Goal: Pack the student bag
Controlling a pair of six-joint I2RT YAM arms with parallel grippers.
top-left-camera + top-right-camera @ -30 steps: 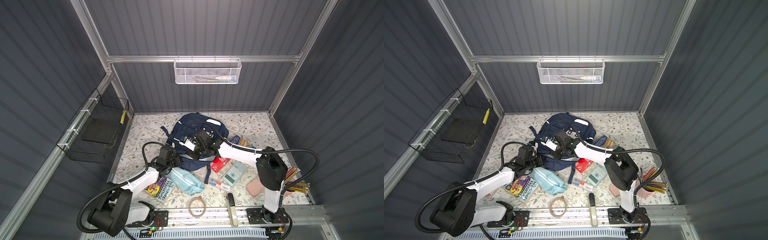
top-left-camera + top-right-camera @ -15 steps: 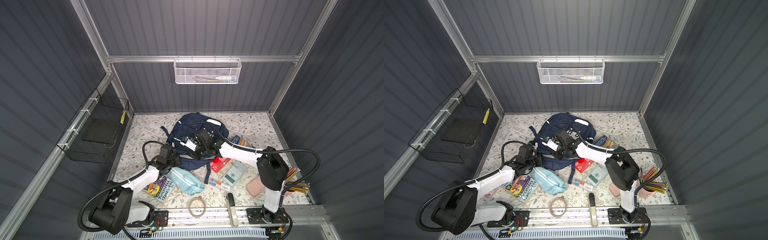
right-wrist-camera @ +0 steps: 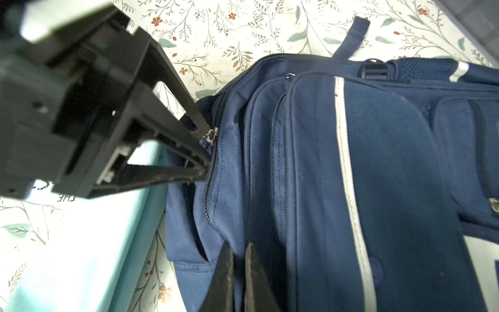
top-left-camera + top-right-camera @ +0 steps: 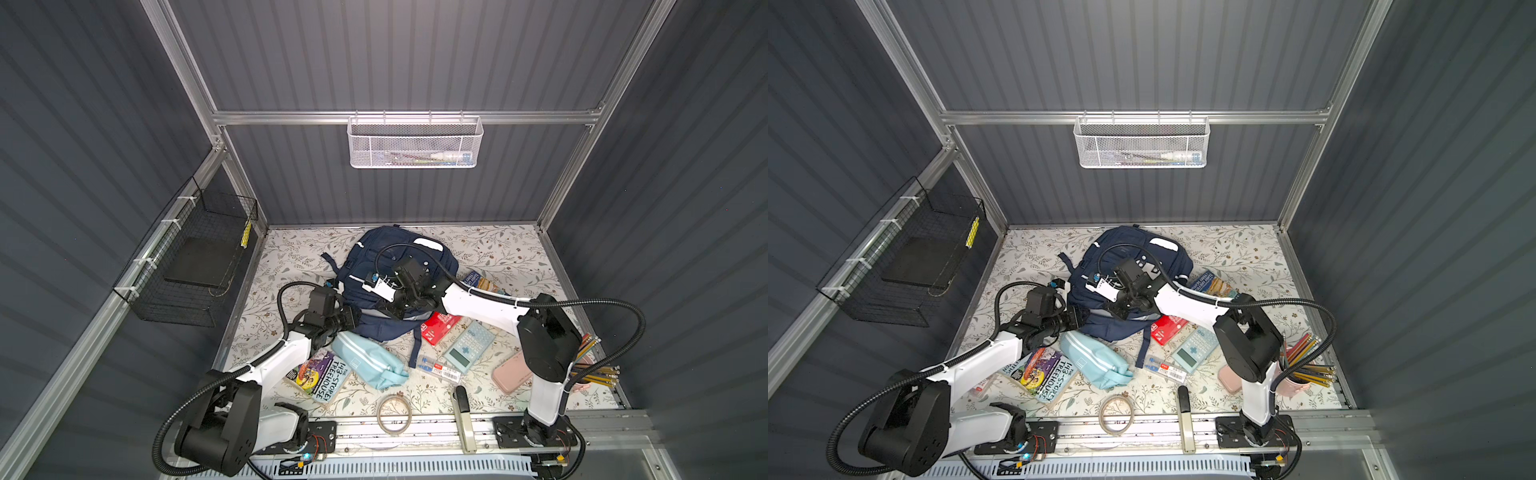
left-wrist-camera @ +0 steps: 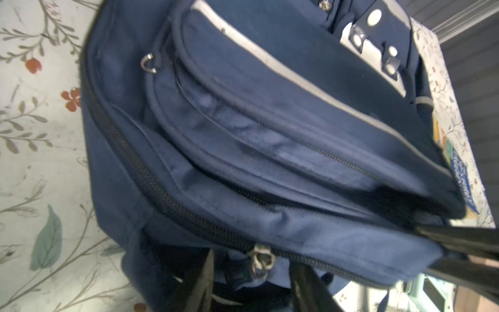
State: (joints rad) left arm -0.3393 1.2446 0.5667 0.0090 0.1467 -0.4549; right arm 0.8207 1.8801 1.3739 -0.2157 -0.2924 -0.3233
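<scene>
Clutter is crowding the near half of the floral tabletop point(image 4: 291, 257), while the student bag point(image 4: 361, 297) is lying front-up in the middle toward the back wall, its straps trailing onto the cloth. The left gripper point(image 3: 205, 151) is sitting at the bag's near-left edge. Its jaws are standing partly apart, and the metal zipper pull point(image 5: 260, 262) is lying between the fingers without being clamped. In the right wrist view one fingertip is sitting right at the pull. The right gripper point(image 3: 237, 244) is resting on the bag's front by the lower pockets, its jaws squeezed together on a fold of navy fabric that is bunching up toward it in the left wrist view. A light blue pouch point(image 4: 370, 361) is lying just beside the bag's near edge, next to a paperback book point(image 4: 322, 376). A red box point(image 4: 440, 326), a calculator point(image 4: 465, 347) and a pink pencil case point(image 4: 511, 372) are lying to the right.
</scene>
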